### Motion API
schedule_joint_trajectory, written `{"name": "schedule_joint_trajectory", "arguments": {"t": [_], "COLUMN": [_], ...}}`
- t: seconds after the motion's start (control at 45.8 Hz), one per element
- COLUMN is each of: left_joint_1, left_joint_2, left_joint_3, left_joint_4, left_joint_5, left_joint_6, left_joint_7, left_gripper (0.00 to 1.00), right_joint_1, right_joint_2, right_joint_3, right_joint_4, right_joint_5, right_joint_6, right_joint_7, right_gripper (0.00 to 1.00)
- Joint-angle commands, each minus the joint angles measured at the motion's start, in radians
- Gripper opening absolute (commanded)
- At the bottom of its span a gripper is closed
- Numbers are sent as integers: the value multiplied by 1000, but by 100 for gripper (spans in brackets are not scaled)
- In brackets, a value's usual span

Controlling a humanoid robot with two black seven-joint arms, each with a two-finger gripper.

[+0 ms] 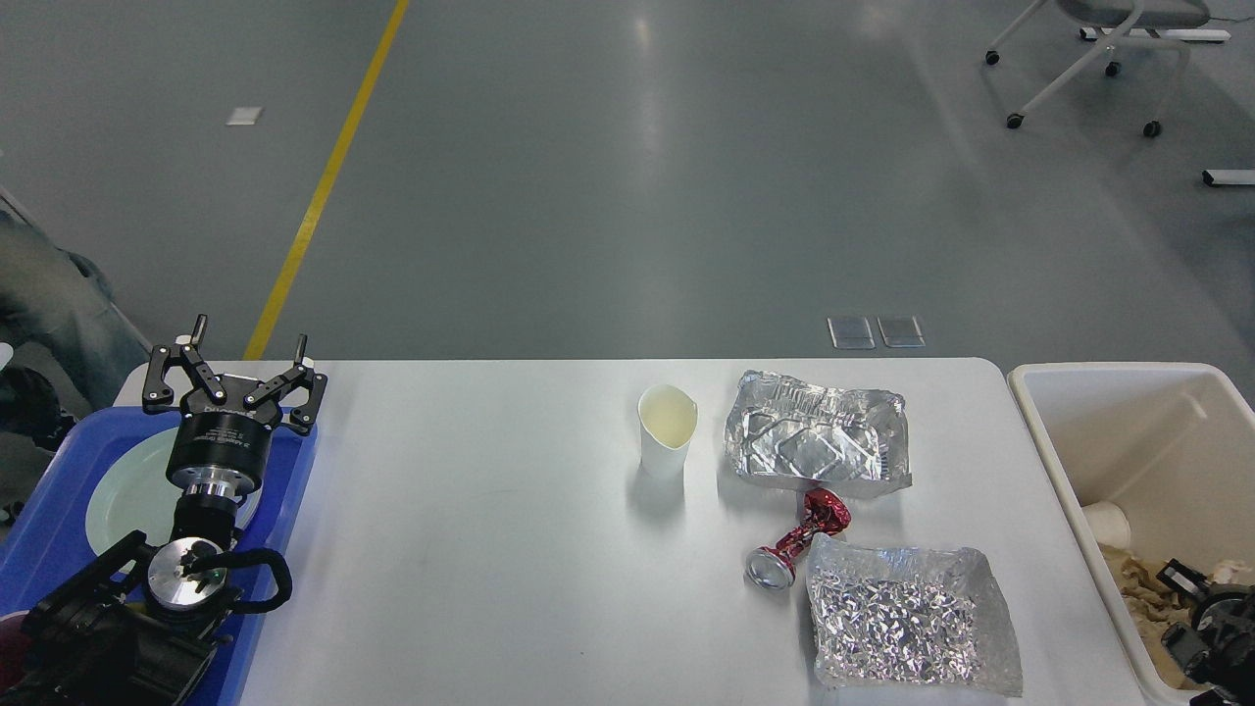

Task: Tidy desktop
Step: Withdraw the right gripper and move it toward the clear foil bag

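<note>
The white desktop [490, 549] carries a white paper cup [668, 431], a dented foil tray [816, 441], a crushed red can [799, 541] and a crumpled silvery plastic bag, all on its right half. My left gripper [251, 335] stands open over the far corner of a blue tray [39, 549], with nothing between its fingers. My right gripper [1201, 628] is low inside the cream bin [1054, 431] at the right edge. It looks dark and is partly cut off, so its fingers cannot be told apart.
The blue tray holds a pale green plate [123, 500]. In the bin lie a small paper cup [1108, 525] and crumpled brown paper [1142, 593]. A wheeled chair [1098, 59] stands far back on the grey floor.
</note>
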Motion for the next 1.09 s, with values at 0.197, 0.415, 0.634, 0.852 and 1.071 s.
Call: {"name": "schedule_joint_trajectory", "arguments": {"t": [0.197, 0.415, 0.634, 0.852, 1.071], "left_joint_1": [0, 0, -3, -3, -3], "left_joint_2": [0, 0, 0, 0, 0], "left_joint_3": [0, 0, 0, 0, 0], "left_joint_4": [0, 0, 0, 0, 0], "left_joint_5": [0, 0, 0, 0, 0], "left_joint_6": [0, 0, 0, 0, 0], "left_joint_7": [0, 0, 0, 0, 0], "left_gripper": [96, 96, 96, 96, 96], "right_joint_1": [78, 317, 718, 1225, 1611], "right_joint_2": [-51, -247, -356, -224, -135], "right_joint_3": [-10, -26, -263, -541, -579], "right_joint_4": [82, 410, 769, 925, 1089], "right_joint_5": [-23, -202, -334, -299, -221], "right_joint_6": [13, 122, 387, 840, 1081], "right_joint_7": [4, -1, -4, -1, -4], "right_gripper": [100, 100, 100, 100, 100]}}
